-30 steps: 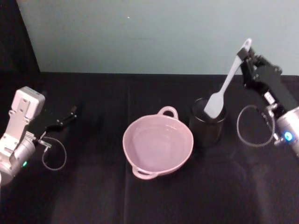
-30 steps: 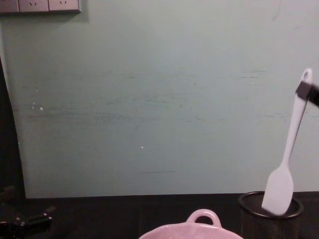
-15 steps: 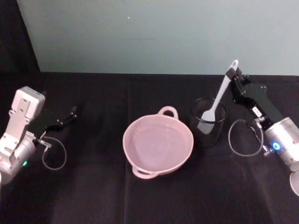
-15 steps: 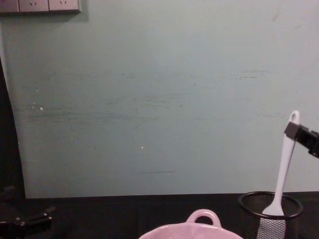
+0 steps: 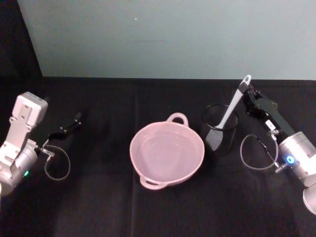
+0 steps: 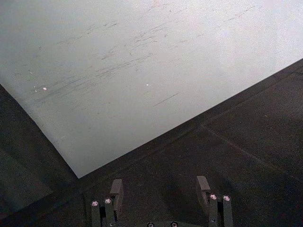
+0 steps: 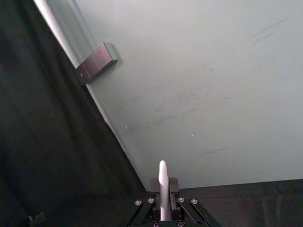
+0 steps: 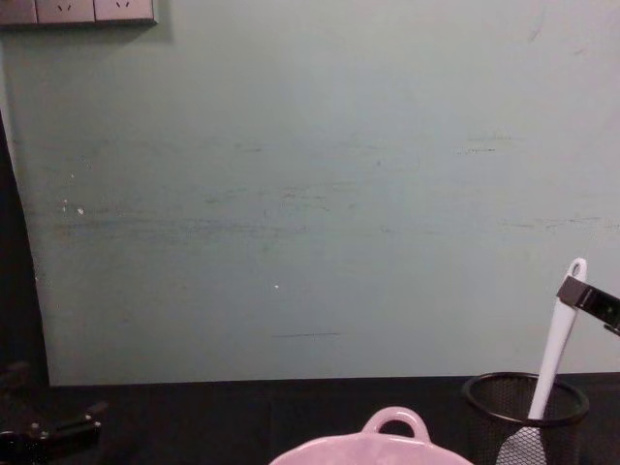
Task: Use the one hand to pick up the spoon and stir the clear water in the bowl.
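Right pincer [image 5: 245, 92]: clenched on the spoon [image 5: 228, 112] near its holed handle end, right of frame in head view
Spoon: head down inside the black mesh cup [image 5: 219, 129], handle leaning up and right
Bowl [image 5: 167, 152]: frame centre on the desk [image 5: 98, 197], just left of the cup, untouched
Left pincer [image 6: 160, 189]: released, parked at left edge
Step advice: finish lowering the spoon into the cup, then open the right pincer to let it go
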Controlling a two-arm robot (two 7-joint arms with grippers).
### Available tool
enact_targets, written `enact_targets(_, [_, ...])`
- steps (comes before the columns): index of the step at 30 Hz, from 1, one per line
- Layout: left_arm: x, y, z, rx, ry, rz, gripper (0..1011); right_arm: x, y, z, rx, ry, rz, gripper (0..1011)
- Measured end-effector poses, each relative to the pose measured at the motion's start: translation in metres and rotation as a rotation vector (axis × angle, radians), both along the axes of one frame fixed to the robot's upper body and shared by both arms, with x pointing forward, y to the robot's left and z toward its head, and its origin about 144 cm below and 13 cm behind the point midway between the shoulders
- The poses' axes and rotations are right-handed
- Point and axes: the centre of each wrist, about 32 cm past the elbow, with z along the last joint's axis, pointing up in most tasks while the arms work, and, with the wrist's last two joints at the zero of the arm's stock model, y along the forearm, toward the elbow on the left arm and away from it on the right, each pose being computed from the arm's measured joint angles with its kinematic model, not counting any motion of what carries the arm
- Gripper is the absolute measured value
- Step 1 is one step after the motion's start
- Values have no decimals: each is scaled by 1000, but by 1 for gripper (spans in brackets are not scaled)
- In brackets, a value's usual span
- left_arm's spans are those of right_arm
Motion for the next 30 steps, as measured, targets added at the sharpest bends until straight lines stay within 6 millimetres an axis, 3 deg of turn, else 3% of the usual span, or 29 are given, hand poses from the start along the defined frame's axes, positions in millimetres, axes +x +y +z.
enact_targets(14, [0, 0, 0, 0, 0, 0, 1011, 2, -3, -12, 116, 64, -5, 140])
enact_targets(19, [0, 0, 0, 0, 0, 0, 1011, 1, -5, -13, 131, 86, -15, 321])
enact_targets(21, [0, 0, 0, 0, 0, 0, 1011, 0, -5, -14, 130, 92, -23, 336])
enact_targets(23, [0, 0, 0, 0, 0, 0, 1011, -1, -6, -13, 126, 92, -32, 440])
enact_targets(24, [0, 0, 0, 0, 0, 0, 1011, -1, -6, -13, 126, 92, -32, 440])
enact_targets(30, [0, 0, 0, 0, 0, 0, 1011, -8, -11, -11, 88, 136, -58, 664])
